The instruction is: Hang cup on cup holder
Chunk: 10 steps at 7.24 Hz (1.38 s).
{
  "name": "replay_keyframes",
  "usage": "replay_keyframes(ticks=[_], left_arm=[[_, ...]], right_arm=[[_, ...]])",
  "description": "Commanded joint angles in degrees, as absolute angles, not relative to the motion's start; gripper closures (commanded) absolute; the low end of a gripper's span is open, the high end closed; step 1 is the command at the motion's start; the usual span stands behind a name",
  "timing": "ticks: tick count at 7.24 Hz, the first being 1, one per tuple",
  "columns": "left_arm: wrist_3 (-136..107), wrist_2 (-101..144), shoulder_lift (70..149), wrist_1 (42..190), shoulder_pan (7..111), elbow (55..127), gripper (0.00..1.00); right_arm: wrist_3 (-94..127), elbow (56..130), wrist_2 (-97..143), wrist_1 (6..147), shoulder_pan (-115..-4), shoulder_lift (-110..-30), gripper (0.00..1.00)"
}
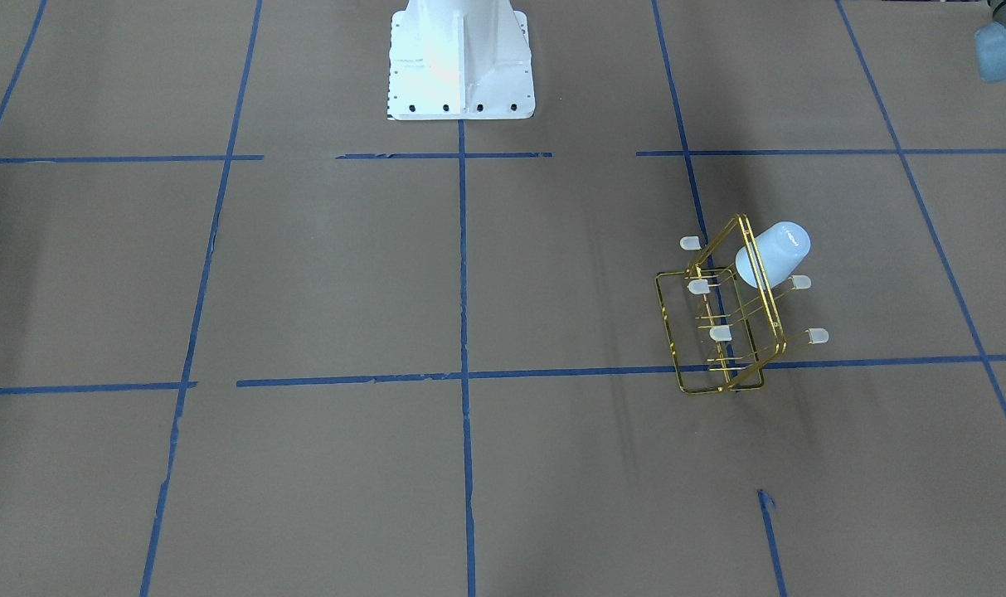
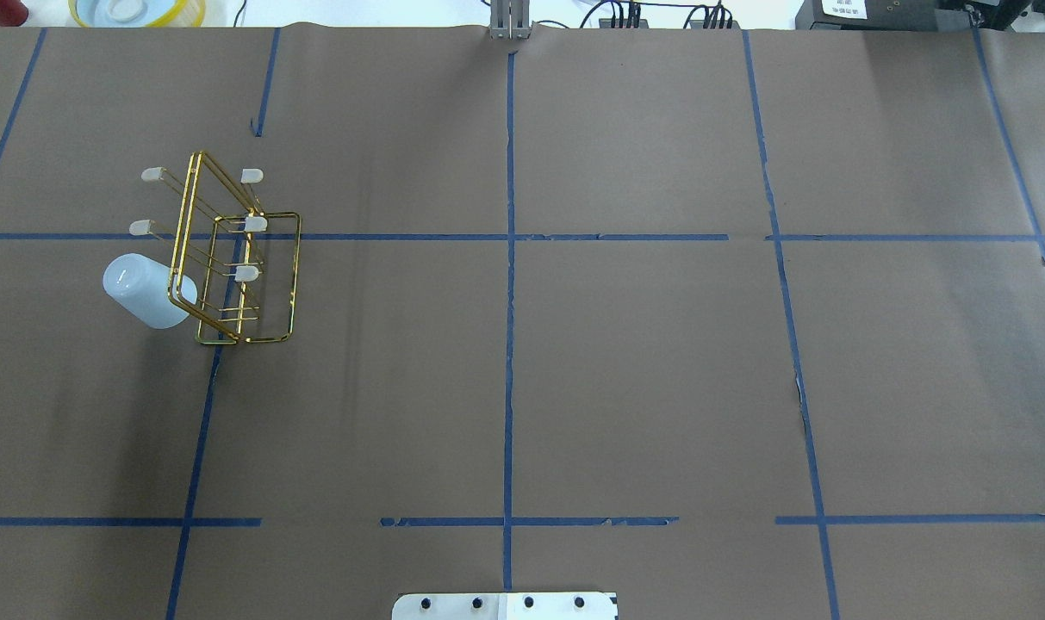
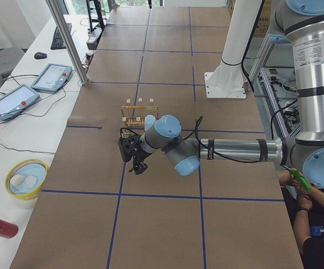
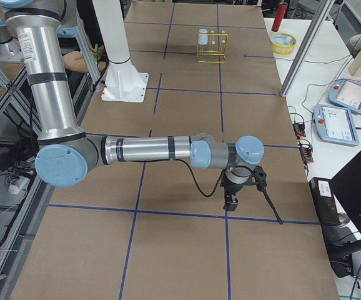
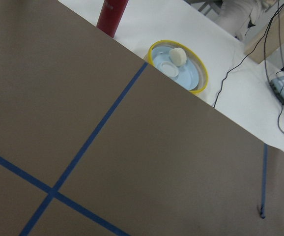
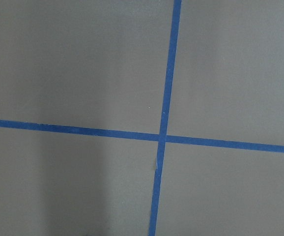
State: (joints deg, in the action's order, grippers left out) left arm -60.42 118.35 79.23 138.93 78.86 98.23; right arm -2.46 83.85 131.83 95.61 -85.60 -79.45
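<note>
The pale blue-white cup (image 2: 147,291) sits tilted on a prong of the gold wire cup holder (image 2: 238,258), with its mouth against the frame. It is on the robot's left half of the table. Both also show in the front view, the cup (image 1: 775,253) and the holder (image 1: 722,332). My left gripper (image 3: 137,167) shows only in the exterior left view, high over the table and short of the holder (image 3: 137,115). My right gripper (image 4: 230,203) shows in the exterior right view and just at the top edge of the exterior left view, far from the holder (image 4: 212,45). I cannot tell whether either is open or shut.
A yellow-rimmed bowl (image 5: 179,66) and a red bottle (image 5: 111,14) stand on the white side table beyond the table's left end. Control tablets (image 3: 10,101) lie there too. The white robot base (image 1: 459,62) stands mid-table. An operator (image 3: 313,224) sits beside the robot.
</note>
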Motion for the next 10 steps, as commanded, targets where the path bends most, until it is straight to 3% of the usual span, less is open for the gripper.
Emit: replay_keyframes(ticks=[1,4,6,10], left_arm=[[-38.8,119.8,79.2,127.2,81.8,98.3,0.0],[-10.4,124.0,81.6,97.7,86.3,98.3,0.0],[2.3,126.9,81.0,95.2,88.1,98.3,0.0],[5.0,133.9,81.1,90.1,88.2,100.4,0.0]], right_arm=[[-2.5,83.8,131.8,95.6,-85.5,-79.5,0.0],[-2.5,83.8,131.8,95.6,-85.6,-79.5,0.0],[-2.5,83.8,131.8,95.5,-85.6,-79.5,0.0],[-2.5,83.8,131.8,95.5,-85.5,-79.5,0.0]])
